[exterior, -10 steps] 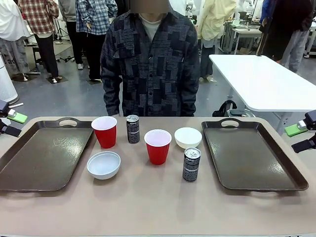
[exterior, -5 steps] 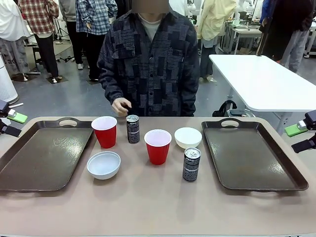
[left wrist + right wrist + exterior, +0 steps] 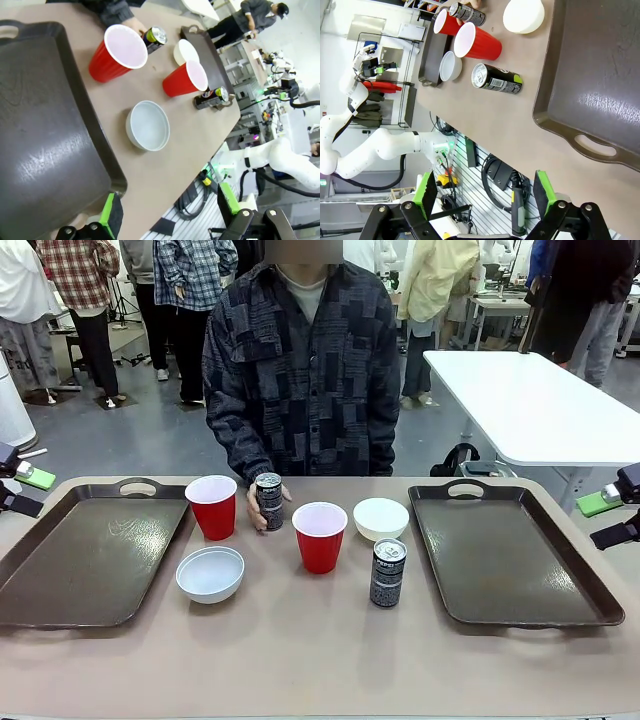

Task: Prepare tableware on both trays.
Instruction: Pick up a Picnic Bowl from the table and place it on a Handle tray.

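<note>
Since half a second ago the person's hand (image 3: 254, 512) has moved forward from the table's far edge and now wraps the far can (image 3: 268, 498); nothing else has shifted. The left gripper (image 3: 167, 215) has its jaws spread wide and empty, outboard of the left tray (image 3: 90, 560). The right gripper (image 3: 485, 197) likewise stands wide apart and empty, outboard of the right tray (image 3: 520, 560). Both trays are bare, at 9 and 3 o'clock of the table. Between them stands the centre cup (image 3: 320, 537). Around it: far-left cup (image 3: 213, 506) at 10 o'clock, near bowl (image 3: 210, 573) at 8 o'clock, far bowl (image 3: 381, 518) at 2 o'clock, near can (image 3: 387, 572) at 4 o'clock, upright.
</note>
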Action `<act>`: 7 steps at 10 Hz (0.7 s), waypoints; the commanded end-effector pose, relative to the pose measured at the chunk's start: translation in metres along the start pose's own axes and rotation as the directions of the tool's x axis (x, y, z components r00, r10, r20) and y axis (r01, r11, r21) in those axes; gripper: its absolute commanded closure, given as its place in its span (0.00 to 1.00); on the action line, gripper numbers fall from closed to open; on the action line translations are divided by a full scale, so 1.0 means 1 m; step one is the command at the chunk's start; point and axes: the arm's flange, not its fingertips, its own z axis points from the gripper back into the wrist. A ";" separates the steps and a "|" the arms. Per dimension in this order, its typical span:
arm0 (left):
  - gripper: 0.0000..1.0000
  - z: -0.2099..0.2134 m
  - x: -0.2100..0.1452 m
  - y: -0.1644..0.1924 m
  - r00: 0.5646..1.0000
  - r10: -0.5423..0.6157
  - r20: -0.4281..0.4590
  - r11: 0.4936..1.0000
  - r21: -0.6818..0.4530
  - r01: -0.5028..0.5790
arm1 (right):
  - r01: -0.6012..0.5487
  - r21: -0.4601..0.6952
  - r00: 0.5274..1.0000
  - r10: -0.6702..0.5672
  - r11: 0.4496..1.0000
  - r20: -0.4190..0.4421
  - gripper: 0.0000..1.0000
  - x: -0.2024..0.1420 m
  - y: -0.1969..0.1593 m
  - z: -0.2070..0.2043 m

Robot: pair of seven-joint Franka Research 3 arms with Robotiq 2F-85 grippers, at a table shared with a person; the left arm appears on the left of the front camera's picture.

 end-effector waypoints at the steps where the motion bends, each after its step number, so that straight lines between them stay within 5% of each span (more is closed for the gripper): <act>1: 0.00 0.000 0.002 0.000 1.000 0.002 0.014 1.000 -0.001 -0.002 | -0.001 0.016 1.000 0.001 1.000 0.002 0.00 0.001 -0.001 0.000; 7: 0.00 -0.002 -0.001 -0.003 1.000 -0.016 -0.021 0.999 0.033 0.017 | -0.001 0.016 1.000 0.001 1.000 0.002 0.00 0.001 -0.001 0.000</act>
